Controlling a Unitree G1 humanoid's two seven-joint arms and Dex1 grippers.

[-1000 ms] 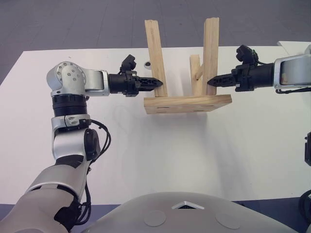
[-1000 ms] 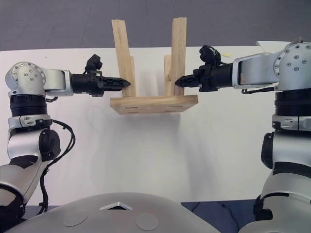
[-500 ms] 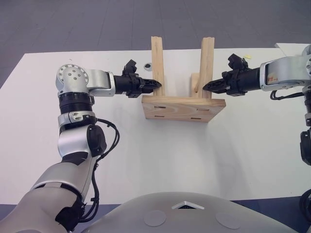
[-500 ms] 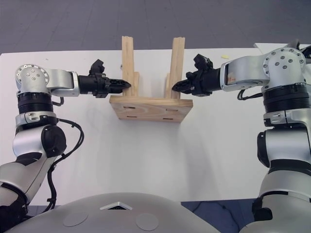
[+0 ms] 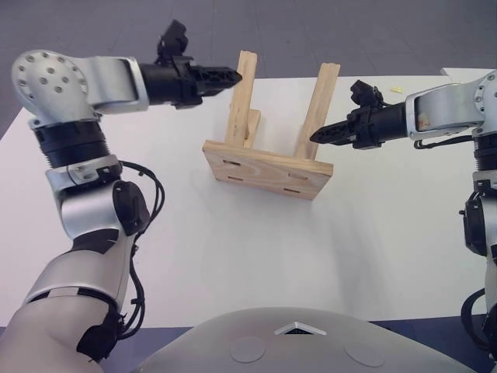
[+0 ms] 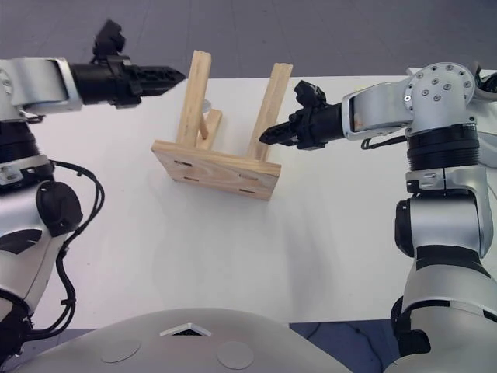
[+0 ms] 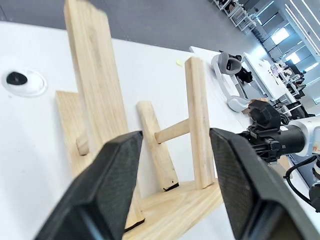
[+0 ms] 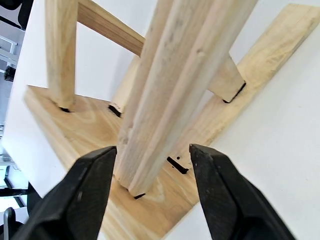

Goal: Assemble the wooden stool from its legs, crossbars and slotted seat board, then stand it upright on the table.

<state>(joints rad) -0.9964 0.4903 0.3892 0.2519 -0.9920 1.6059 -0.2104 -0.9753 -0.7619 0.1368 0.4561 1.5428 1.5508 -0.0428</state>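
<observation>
**Tilted stool (image 5: 268,165) on the table (image 5: 233,249)**

Eye views: it lies on its side (legs (image 5: 314,109) pointing away). Left wrist view: left gripper (image 7: 175,134) released, clear of the legs. Right wrist view: right gripper (image 8: 152,148) open near a leg (image 8: 180,80); nothing grasped.

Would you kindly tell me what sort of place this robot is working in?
Probably a robotics lab or open workshop hall: a plain white table lies under the wooden stool, bare grey floor stretches beyond it, and the left wrist view shows further workbenches with equipment under long ceiling lights.
</observation>
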